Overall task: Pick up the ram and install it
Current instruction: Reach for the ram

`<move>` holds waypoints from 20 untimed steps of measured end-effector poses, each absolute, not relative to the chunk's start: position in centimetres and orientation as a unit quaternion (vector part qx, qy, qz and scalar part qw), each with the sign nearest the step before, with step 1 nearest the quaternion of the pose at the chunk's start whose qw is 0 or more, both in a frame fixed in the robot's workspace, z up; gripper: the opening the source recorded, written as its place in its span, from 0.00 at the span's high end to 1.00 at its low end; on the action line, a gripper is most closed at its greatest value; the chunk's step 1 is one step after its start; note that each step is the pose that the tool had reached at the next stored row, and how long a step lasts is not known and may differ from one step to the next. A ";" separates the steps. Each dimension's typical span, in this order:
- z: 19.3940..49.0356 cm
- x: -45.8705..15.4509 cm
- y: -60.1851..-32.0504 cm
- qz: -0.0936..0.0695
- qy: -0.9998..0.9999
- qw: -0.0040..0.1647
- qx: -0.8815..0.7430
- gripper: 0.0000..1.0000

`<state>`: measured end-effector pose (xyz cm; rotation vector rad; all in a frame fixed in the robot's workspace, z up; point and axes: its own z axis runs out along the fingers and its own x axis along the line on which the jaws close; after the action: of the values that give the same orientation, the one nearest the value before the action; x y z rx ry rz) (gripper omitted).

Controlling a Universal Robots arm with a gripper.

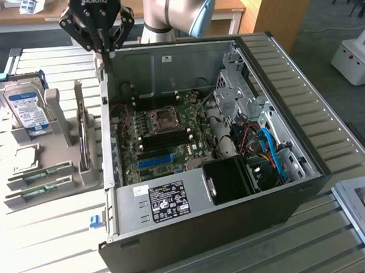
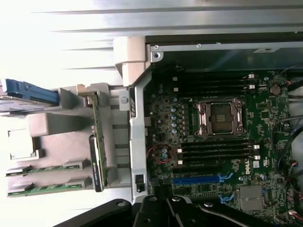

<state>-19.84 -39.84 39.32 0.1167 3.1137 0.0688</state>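
Black gripper (image 1: 102,50) closed, empty. Thin green circuit-board ram (image 1: 41,176) in grey holder (image 1: 53,106), exterior view's left: likely light, stiff, fragile; pinch long edges.

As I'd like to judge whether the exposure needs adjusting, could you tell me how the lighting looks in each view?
Wrist view: the table blows out to white glare and bleaches the grey holder, yet the ram sticks show their green; the motherboard is evenly lit. Exterior view: soft even light, mild shade inside the case.
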 end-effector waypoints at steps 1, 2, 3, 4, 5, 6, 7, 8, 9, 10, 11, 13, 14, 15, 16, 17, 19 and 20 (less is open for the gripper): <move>39.3 -20.1 -39.8 0.022 0.999 0.012 0.037 0.90; 39.3 -20.4 -39.8 0.022 0.999 0.012 0.037 0.90; 39.3 -20.7 -39.8 0.022 0.999 0.012 0.037 0.90; 39.3 -21.0 -39.8 0.022 0.999 0.013 0.037 0.90; 39.3 -21.2 -39.8 0.022 0.999 0.012 0.037 0.90; 39.3 -21.5 -39.8 0.022 0.999 0.012 0.037 0.90; 39.3 -21.7 -39.8 0.022 0.999 0.013 0.037 0.90; 39.3 -22.0 -39.8 0.022 0.999 0.012 0.037 0.90; 39.3 -22.2 -39.8 0.022 0.999 0.012 0.037 0.90; 39.3 -22.5 -39.8 0.022 0.999 0.012 0.037 0.90; 39.3 -22.8 -39.8 0.022 0.999 0.012 0.037 0.90; 39.3 -23.3 -39.8 0.022 0.999 0.013 0.037 0.90; 39.3 -23.6 -39.8 0.022 0.999 0.012 0.037 0.90; 39.3 -23.8 -39.8 0.022 0.999 0.012 0.037 0.90; 39.3 -24.1 -39.8 0.022 0.999 0.012 0.037 0.90; 39.3 -24.4 -39.8 0.022 0.999 0.013 0.037 0.90; 39.3 -24.9 -39.8 0.022 0.999 0.012 0.037 0.90; 39.3 -25.2 -39.8 0.022 0.999 0.012 0.037 0.90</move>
<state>-25.21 -39.77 39.28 0.1167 3.1137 0.0688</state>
